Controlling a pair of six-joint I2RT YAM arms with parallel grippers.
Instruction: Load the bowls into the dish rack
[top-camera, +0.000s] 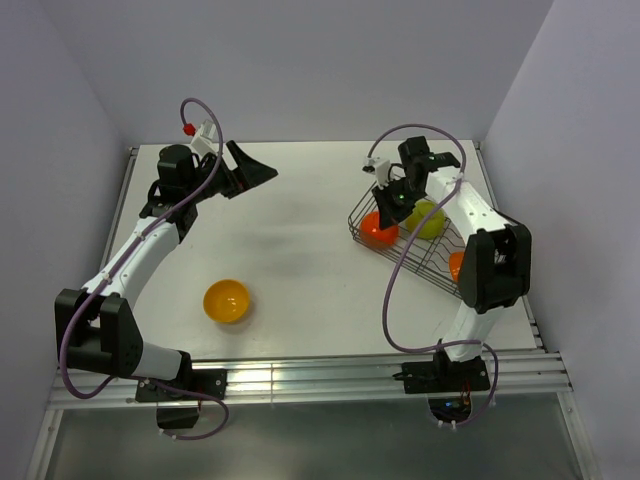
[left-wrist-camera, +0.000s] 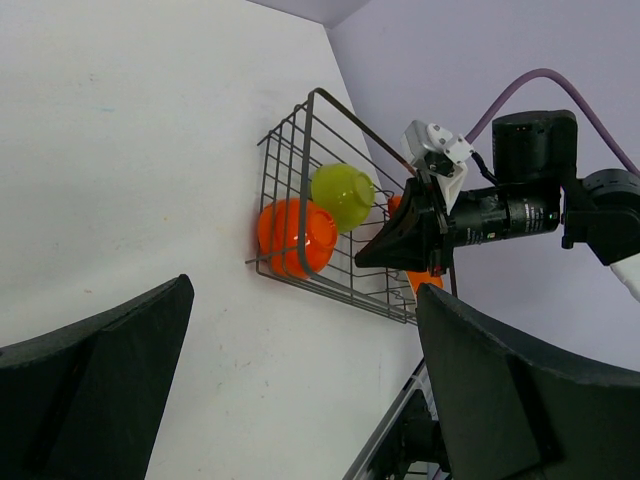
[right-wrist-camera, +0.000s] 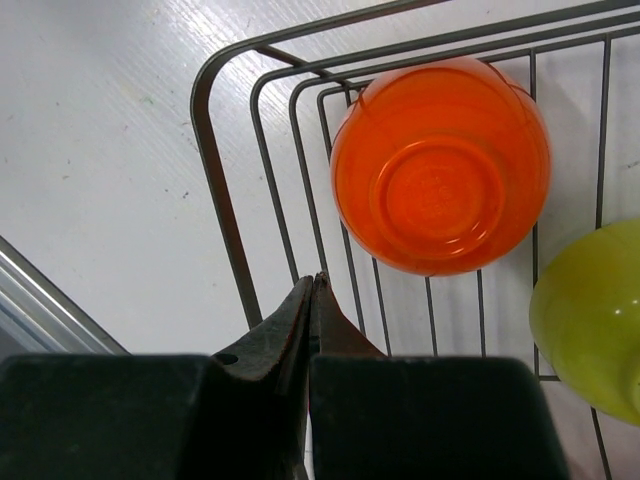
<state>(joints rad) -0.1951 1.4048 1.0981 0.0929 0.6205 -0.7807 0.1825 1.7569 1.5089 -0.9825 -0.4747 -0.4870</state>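
The dark grey wire dish rack (top-camera: 432, 262) stands at the right of the table. In it are a red-orange bowl (top-camera: 378, 230), bottom up, a lime green bowl (top-camera: 428, 219), and another orange bowl (top-camera: 455, 266) half hidden behind my right arm. My right gripper (top-camera: 390, 207) is shut and empty, just above the rack's left end beside the red-orange bowl (right-wrist-camera: 440, 165); its tips (right-wrist-camera: 315, 282) meet over the rack's wires (right-wrist-camera: 215, 170). A yellow-orange bowl (top-camera: 226, 300) lies open side up on the table at front left. My left gripper (top-camera: 252, 170) is open and empty, held high at the back left. No white bowl is in view.
The left wrist view looks across the table at the rack (left-wrist-camera: 330, 275), its bowls (left-wrist-camera: 295, 235) and the right gripper (left-wrist-camera: 372, 260). Walls close the table at the back and both sides. A metal rail (top-camera: 300, 375) runs along the near edge.
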